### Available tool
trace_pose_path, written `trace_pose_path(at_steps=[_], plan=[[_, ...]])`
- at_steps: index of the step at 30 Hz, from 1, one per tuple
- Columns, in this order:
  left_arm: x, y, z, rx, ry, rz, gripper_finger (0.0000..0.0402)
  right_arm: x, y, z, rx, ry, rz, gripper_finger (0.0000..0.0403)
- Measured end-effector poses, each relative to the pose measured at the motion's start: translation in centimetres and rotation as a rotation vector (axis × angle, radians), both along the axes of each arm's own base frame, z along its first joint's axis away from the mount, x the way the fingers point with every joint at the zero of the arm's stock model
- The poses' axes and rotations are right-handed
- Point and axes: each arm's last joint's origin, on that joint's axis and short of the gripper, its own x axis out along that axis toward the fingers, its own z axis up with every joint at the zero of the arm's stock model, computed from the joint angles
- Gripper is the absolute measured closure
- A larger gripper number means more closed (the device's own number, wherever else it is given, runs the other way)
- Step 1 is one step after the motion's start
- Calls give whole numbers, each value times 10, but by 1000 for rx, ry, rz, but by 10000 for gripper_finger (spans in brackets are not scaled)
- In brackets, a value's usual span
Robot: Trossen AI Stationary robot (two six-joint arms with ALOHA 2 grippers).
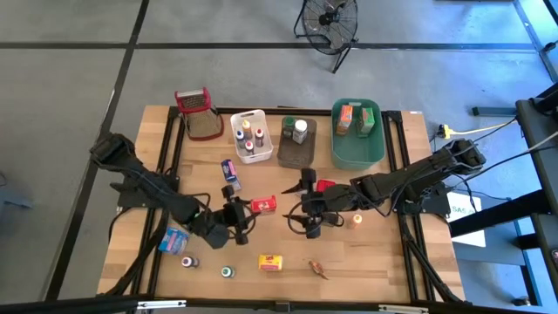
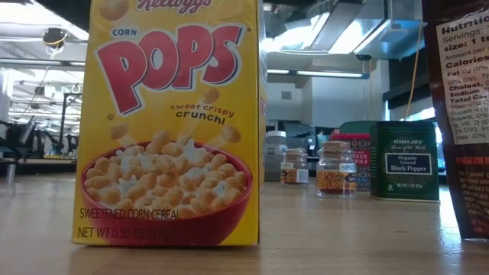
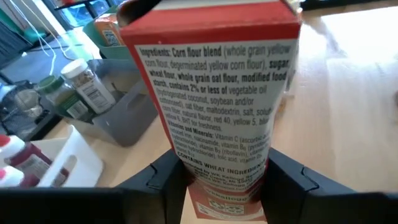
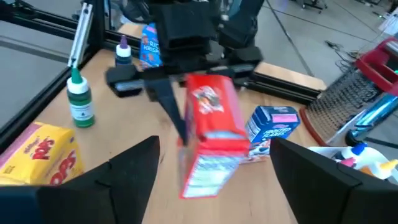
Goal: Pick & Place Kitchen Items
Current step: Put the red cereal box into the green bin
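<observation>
My left pincer [image 1: 248,220] is clamped on the small red cardboard cereal box [image 1: 264,205], holding it just above the middle of the wooden tabletop [image 1: 384,253]. My right pincer [image 1: 307,212] faces it from just beside, fingers wide apart and empty. This looks like a handover: next, I judge, the right must close squarely on the box's free end before the left lets go.

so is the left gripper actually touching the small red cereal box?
Touching. The left wrist view shows the small red cereal box wedged between the left gripper's jaws, both pressing its sides. The right gripper stands open, apart.
</observation>
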Motion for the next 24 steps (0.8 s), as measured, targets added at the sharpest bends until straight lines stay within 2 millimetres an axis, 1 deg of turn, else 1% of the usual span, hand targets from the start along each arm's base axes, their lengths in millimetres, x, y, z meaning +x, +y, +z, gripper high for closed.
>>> trace_pose_path(at_steps=[7,9,12,19,24], plan=[[17,16,9,64,-3,-79,246,2,-6,0,-2,0,-20,94],[21,18,11,69,-3,-122,247,3,-8,0,-22,-3,-39,94],[25,24,12,87,0,-132,246,4,-13,0,-31,0,-44,94],[31,36,12,95,18,-168,246,6,-22,-1,2,20,-17,94],[34,42,14,114,17,-167,246,7,-27,-3,69,51,59,94]])
